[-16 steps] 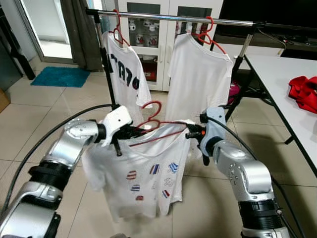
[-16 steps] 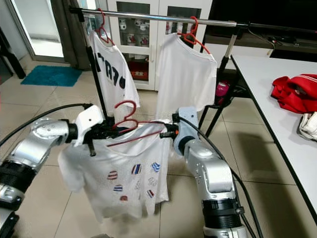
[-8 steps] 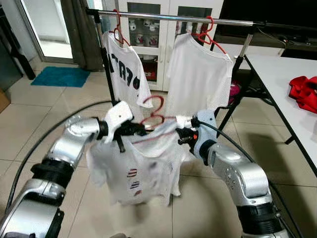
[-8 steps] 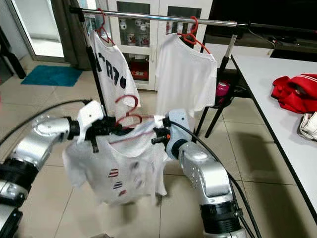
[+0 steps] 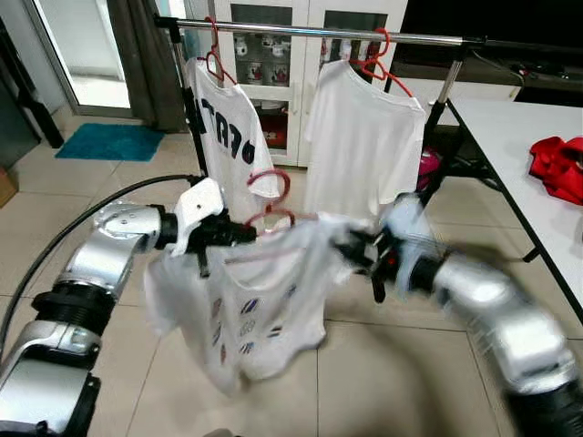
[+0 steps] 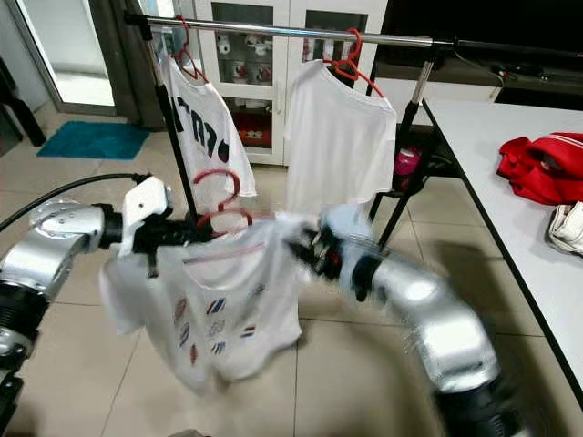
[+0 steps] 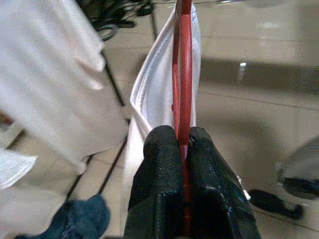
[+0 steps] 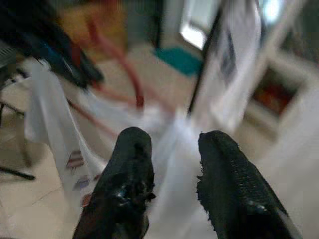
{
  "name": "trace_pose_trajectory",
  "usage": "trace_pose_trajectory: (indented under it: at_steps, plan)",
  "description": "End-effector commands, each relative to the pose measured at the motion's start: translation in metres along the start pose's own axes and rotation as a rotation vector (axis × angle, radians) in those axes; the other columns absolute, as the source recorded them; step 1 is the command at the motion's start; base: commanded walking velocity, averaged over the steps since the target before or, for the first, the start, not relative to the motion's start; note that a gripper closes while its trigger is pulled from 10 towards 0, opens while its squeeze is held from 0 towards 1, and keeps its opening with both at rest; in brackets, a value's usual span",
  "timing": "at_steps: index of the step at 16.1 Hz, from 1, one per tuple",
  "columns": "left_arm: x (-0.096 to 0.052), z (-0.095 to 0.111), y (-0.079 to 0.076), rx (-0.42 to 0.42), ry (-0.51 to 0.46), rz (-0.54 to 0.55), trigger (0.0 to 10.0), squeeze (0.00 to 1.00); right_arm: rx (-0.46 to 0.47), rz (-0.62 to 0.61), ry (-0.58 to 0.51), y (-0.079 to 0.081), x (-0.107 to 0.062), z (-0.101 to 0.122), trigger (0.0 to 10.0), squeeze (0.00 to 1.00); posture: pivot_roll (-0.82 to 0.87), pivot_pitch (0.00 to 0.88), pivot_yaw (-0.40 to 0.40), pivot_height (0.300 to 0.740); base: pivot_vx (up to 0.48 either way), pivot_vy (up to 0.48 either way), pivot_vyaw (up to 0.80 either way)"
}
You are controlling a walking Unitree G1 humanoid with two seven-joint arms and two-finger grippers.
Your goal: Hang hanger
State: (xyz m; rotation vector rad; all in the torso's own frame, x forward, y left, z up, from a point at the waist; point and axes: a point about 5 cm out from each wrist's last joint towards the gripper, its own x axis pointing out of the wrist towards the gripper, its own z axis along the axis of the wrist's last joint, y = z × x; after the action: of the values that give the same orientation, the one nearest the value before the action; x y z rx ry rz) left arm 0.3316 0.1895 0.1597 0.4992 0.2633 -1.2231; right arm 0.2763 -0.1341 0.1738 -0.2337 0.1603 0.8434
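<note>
Your right arm was motion-blurred; its right gripper (image 8: pixel 172 159) showed parted fingers with white cloth beyond, and contact could not be judged. Your left gripper (image 7: pixel 183 142) was clamped on the red hanger (image 5: pixel 271 215), which carried a white shirt (image 5: pixel 264 300), near and below the rail (image 5: pixel 364 36).

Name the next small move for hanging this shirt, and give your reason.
Probably bring the open right claw to the red hanger below its hook, while the left claw keeps hold. The hook sits well below the rail, between the two hung shirts, and the right claw is open beside the carried shirt.
</note>
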Motion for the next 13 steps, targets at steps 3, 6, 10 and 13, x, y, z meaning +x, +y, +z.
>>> trace_pose_trajectory:
  at_steps: [3, 6, 10, 13]
  plan:
    - [-0.002, 0.013, -0.007, 0.063, -0.035, -0.123, 0.0, 0.0, -0.127, 0.152, -0.026, 0.011, 0.003, 0.014, 10.0, 1.0, -0.15, 0.0, 0.014, 0.74, 0.0, 0.0, 0.0]
    - [0.001, 0.021, -0.012, 0.103, -0.051, -0.186, 0.0, 0.0, -0.192, 0.271, -0.02, 0.026, 0.019, 0.018, 10.0, 1.0, -0.15, 0.0, 0.007, 0.74, 0.0, 0.0, 0.0]
    - [0.001, 0.027, -0.017, 0.133, -0.048, -0.226, 0.0, 0.0, -0.221, 0.388, 0.006, 0.043, 0.032, 0.014, 9.6, 0.0, -0.13, 0.0, -0.008, 0.74, 0.0, 0.0, 0.0]
    - [-0.004, 0.027, -0.017, 0.141, -0.025, -0.236, 0.0, 0.0, -0.221, 0.463, 0.035, 0.048, 0.033, 0.009, 0.0, 0.0, -0.13, 0.0, -0.008, 0.74, 0.0, 0.0, 0.0]
